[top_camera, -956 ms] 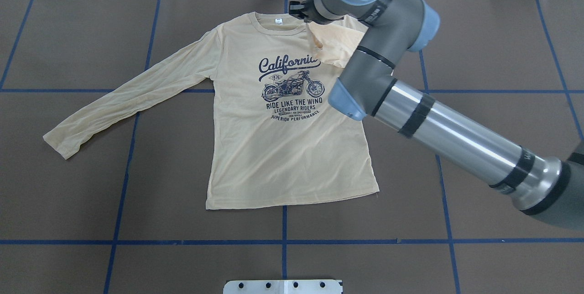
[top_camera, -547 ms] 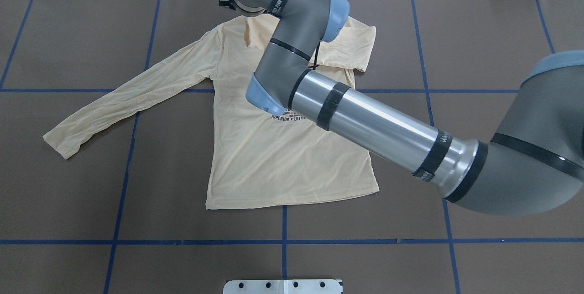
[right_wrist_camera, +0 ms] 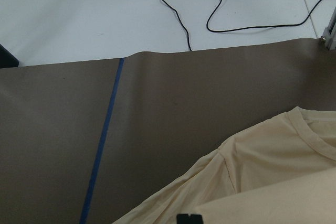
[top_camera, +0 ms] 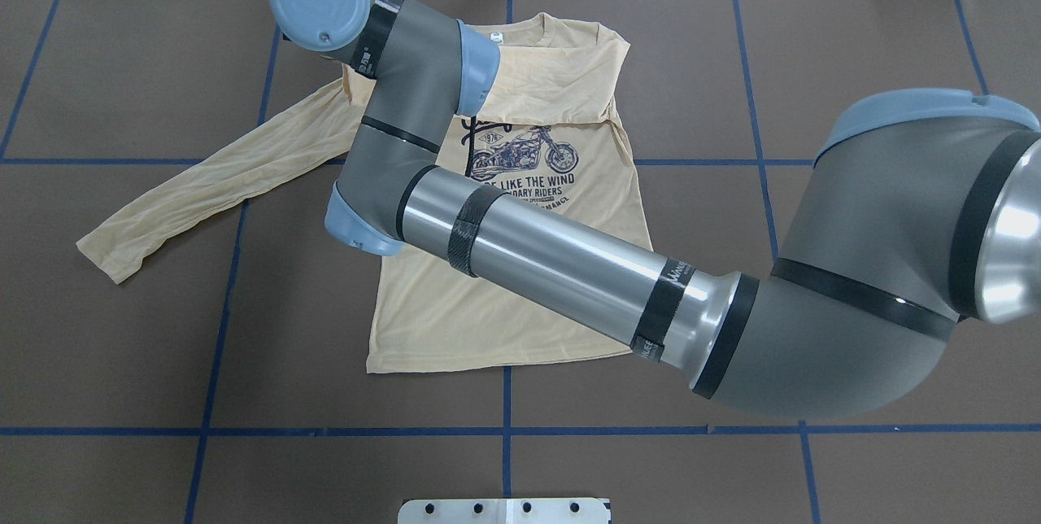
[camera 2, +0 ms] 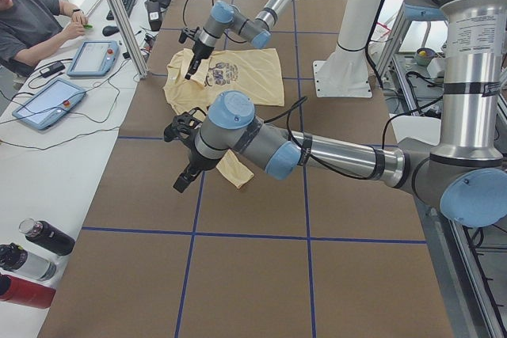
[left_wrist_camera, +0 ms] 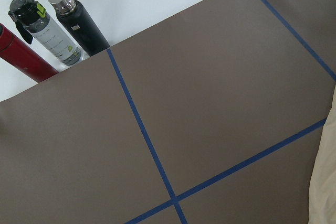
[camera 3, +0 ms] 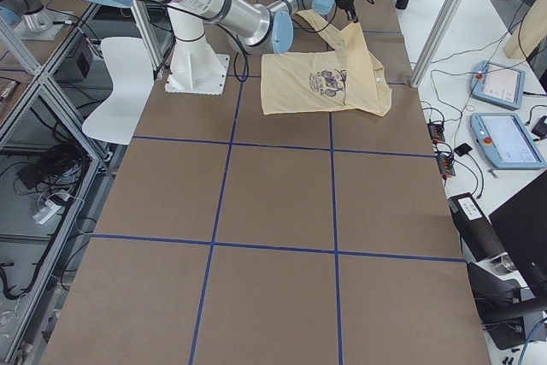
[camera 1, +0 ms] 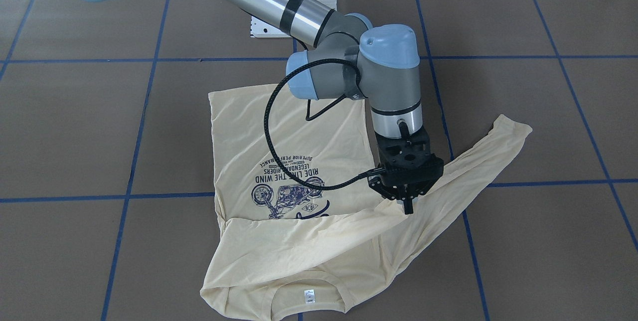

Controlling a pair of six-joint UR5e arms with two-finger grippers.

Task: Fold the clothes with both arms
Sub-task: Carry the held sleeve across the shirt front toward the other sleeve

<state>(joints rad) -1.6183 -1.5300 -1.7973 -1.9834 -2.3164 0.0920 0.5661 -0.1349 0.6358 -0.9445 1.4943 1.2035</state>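
The pale cream-yellow T-shirt (top_camera: 504, 304) lies print-up on the brown table, its white neck label (top_camera: 496, 37) at the far edge. Its one sleeve (camera 1: 309, 234) is drawn across the chest over the top of the print. My right gripper (camera 1: 407, 205) is shut on that sleeve's end, just above the opposite shoulder; in the overhead view the wrist hides it. The other sleeve (top_camera: 203, 182) lies stretched out flat. My left gripper (camera 2: 182, 182) hangs beyond that sleeve's end and shows only in the exterior left view, so I cannot tell its state.
Three bottles (left_wrist_camera: 52, 30) stand off the table's end past the left gripper. Tablets (camera 2: 95, 57), cables and a seated operator (camera 2: 32, 25) are along the far side. The white pedestal (camera 3: 197, 66) stands at the robot's edge. A metal post (camera 2: 119, 13) rises near the collar.
My right arm has swept leftward across the shirt, carrying the sleeve end from the right shoulder past the collar to the left shoulder. The sleeve now covers the top of the print.
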